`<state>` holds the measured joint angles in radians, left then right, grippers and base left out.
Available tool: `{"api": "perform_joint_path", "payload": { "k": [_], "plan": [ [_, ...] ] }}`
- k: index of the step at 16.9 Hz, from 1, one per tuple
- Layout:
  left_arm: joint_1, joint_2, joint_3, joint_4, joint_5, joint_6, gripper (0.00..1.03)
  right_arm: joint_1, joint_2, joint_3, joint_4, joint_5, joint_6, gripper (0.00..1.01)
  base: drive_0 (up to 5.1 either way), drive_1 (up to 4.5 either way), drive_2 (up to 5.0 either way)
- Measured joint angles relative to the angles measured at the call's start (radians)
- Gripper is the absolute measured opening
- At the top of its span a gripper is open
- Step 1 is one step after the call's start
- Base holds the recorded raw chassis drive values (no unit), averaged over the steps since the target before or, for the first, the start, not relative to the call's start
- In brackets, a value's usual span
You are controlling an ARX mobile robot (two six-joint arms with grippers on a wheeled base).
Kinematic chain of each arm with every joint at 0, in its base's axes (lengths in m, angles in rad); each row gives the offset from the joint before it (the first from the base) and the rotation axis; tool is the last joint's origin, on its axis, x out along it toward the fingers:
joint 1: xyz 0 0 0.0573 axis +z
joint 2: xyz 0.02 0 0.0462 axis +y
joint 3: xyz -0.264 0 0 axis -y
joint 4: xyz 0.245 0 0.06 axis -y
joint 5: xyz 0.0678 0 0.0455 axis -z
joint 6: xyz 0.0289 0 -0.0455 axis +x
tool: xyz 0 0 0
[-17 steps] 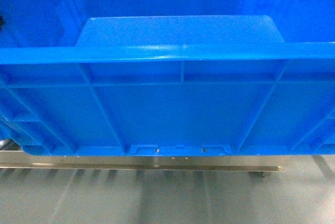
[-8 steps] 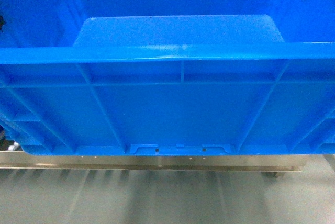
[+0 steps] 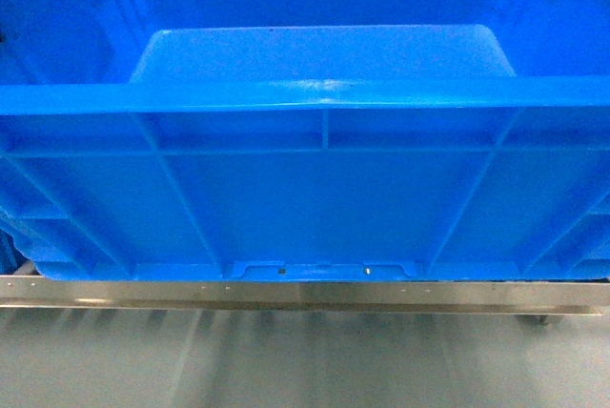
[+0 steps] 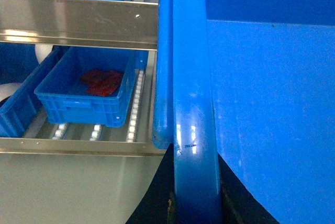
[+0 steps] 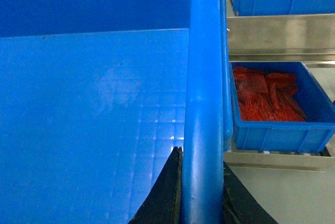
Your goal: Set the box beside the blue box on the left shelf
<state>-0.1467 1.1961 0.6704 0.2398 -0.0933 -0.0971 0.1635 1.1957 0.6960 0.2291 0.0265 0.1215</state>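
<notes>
At the front rail of the flow rack [image 3: 305, 294], the big blue crate [image 3: 315, 208] hangs level between both arms, its ribbed near wall filling the head view and its smooth floor bare. It is carried by its two short ends, which keeps so wide a load balanced and lets its base line up with the steel lip before it goes onto the rollers. The left gripper [image 4: 194, 203] is clamped on the crate's left rim, one dark finger on each side of the thick rolled edge; the right gripper [image 5: 201, 198] pinches the right rim in the same way. From the head view the crate's base appears to sit just above the rail, though whether it touches the rail cannot be told.

Seen past the left rim, a smaller blue crate [image 4: 86, 90] holding something red [image 4: 102, 81] rests on the white rollers [image 4: 135, 106] of a lower level, under a steel crossbar [image 4: 78, 21]. Past the right rim another small crate [image 5: 277, 114], filled with red material [image 5: 264, 96], sits on the rack, with more blue crates above. Which of these is the neighbour meant by the task cannot be settled from here. The carried crate looks not yet set down; the placing seems to be in its approach stage.
</notes>
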Motion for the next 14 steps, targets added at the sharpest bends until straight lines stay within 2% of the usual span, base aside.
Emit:
{"api": "perform_joint_path", "payload": {
  "k": [14],
  "plan": [
    [-0.003,0.0,0.0,-0.002,0.0,0.0,0.06,-0.001,0.0,0.0,-0.001,0.002,0.0,0.09,-4.9,2.43,2.4]
  ]
}}
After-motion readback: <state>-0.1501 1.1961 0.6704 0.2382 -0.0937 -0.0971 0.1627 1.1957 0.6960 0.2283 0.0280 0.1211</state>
